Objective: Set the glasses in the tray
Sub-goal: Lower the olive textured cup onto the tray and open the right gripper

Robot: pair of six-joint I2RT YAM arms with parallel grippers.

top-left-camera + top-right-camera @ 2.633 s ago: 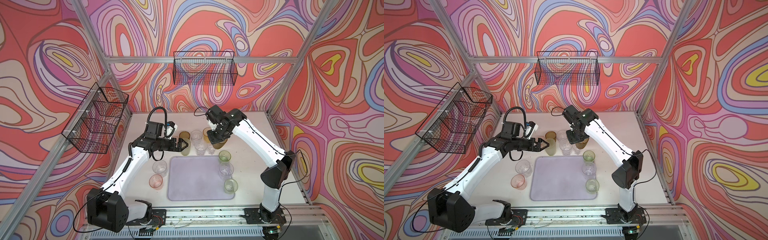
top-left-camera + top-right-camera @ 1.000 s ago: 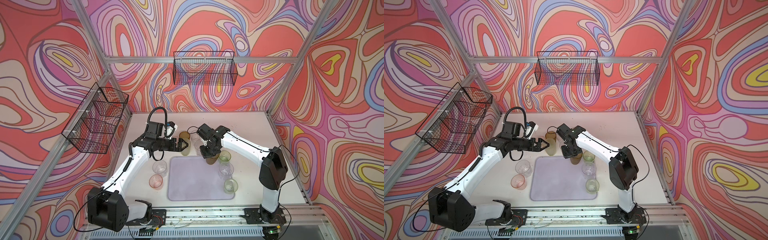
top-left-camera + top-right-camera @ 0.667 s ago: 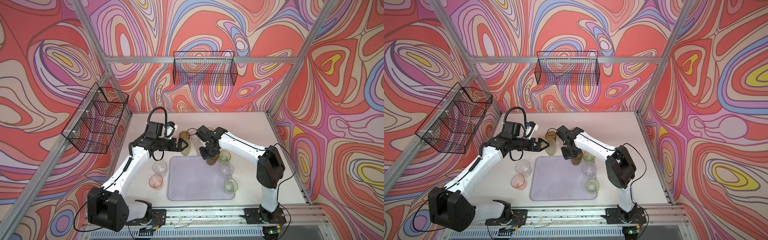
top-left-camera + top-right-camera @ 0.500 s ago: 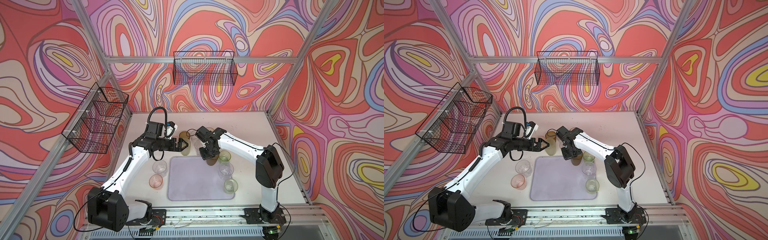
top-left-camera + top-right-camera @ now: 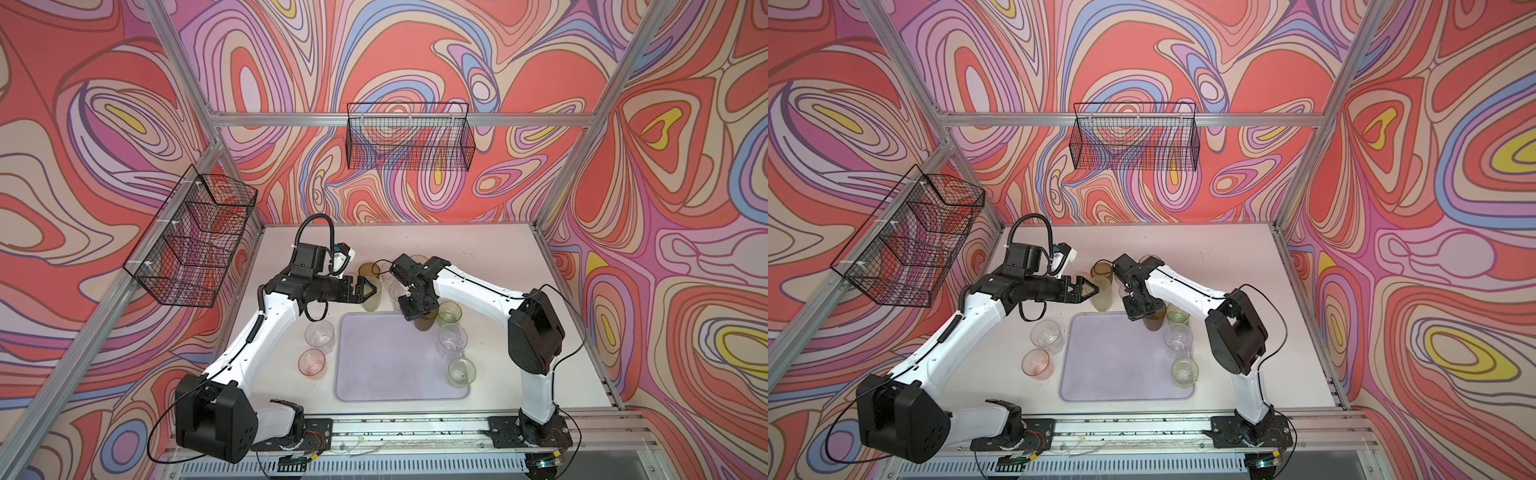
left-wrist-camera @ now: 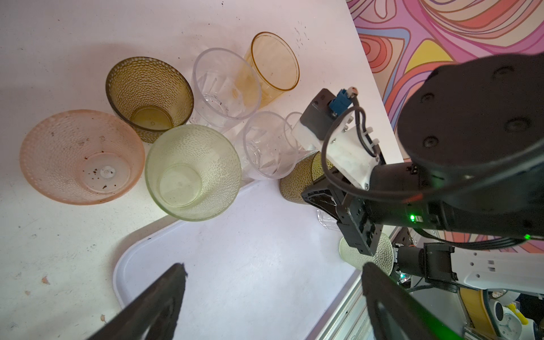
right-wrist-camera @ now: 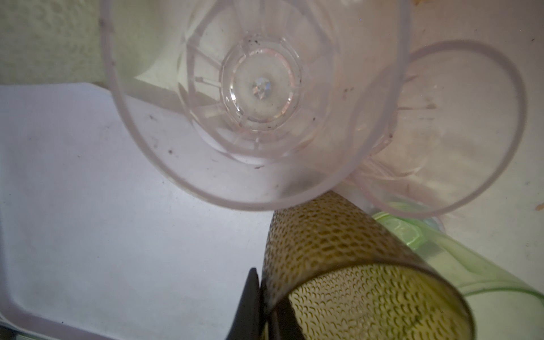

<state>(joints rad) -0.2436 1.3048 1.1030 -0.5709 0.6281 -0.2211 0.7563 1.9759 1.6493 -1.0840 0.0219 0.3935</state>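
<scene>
While our right gripper (image 5: pixel 415 313) is clenched on the rim of the olive-brown tumbler (image 5: pixel 425 324) at the far right corner of the tray (image 5: pixel 374 374), we should lower it upright, clear of the green tumbler (image 5: pixel 450 312), then release; our left gripper (image 5: pixel 373 289) gapes empty.
</scene>
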